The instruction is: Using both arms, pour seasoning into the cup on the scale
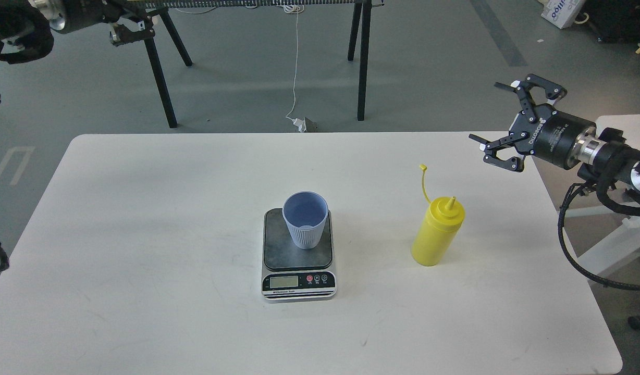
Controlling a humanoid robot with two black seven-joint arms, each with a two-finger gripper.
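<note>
Seasoning (pixel 437 233) is standing upright right of centre in the frame, a yellow squeeze bottle sitting on the white table (pixel 143 234) with nothing gripping it. Its cone nozzle is pointing up, and the thin cap strap is rising from its shoulder and curling to the upper left, the little cap dangling at the tip.

Over at centre frame, the scale (pixel 298 253) is lying flat on the table, silver front and LCD facing the bottom edge of the frame. The cup (pixel 305 219) is sitting upright on the dark platform, toward the platform's far right portion, mouth open to the camera, its ribbed wall tapering down. Cup and bottle are standing well apart, with bare tabletop between them.

Now the arms. The right gripper (pixel 494 122) is hovering at the right side of the frame, above and to the right of the bottle, clear of it. Its two fingers are spread wide, one reaching toward the top, the other toward the left, and they are holding nothing.

The left gripper (pixel 130 34) is hanging way up in the upper left corner, high over the grey floor (pixel 429 67) beyond the table's far edge, near the black legs of a stand (pixel 161 78). It is looking small and dark there, and whether its fingers are parted or pressed together, I cannot tell.
</note>
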